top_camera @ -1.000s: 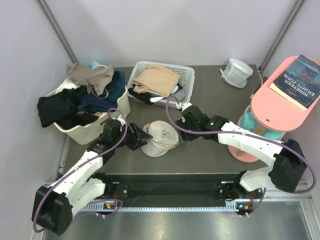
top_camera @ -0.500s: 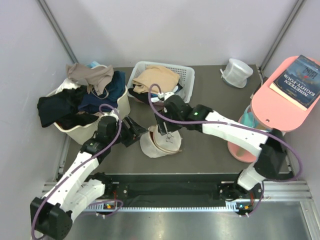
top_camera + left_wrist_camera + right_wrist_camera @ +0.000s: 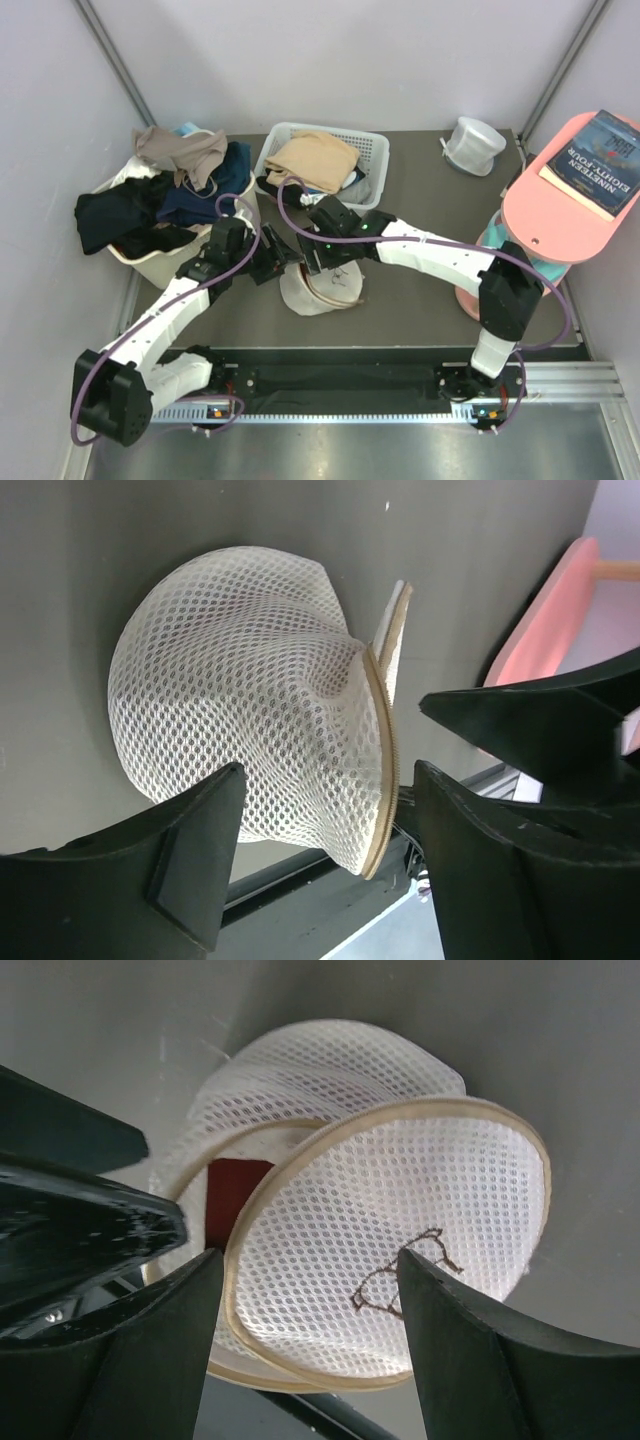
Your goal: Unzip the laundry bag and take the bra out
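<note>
Left fingers (image 3: 205, 840) and right fingers (image 3: 170, 1330) wide open, nothing held

Small dome-shaped laundry bag (image 3: 230, 680) of pale beige-white mesh on the dark grey table (image 3: 420, 200), between both arms. Tan zip rim (image 3: 385, 740) between the left fingers, touching or not: cannot tell. Right fingers just above the round mesh flap (image 3: 400, 1230). Zip partly undone, flap raised, dark red item (image 3: 235, 1195) visible in the gap
</note>
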Robot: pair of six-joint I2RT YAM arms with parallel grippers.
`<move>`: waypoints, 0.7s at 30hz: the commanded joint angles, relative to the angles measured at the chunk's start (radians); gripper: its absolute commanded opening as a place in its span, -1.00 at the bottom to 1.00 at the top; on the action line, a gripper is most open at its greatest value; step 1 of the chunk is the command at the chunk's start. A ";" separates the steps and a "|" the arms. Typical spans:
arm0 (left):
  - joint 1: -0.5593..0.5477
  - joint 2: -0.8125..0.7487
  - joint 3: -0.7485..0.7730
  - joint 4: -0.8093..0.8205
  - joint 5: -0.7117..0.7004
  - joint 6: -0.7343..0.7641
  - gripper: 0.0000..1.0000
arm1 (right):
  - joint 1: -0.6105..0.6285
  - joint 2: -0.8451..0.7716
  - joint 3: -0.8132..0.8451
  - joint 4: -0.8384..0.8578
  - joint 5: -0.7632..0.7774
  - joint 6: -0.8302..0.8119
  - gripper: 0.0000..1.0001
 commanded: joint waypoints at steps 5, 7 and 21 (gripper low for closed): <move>0.004 0.012 0.008 0.049 0.019 0.036 0.21 | 0.016 -0.036 0.013 0.048 -0.032 0.038 0.41; 0.002 0.018 0.002 0.052 0.020 0.036 0.06 | 0.015 -0.023 0.011 0.055 -0.041 0.041 0.41; 0.003 0.001 -0.090 0.078 0.042 0.025 -0.91 | 0.042 0.103 0.060 0.014 -0.038 0.069 -0.17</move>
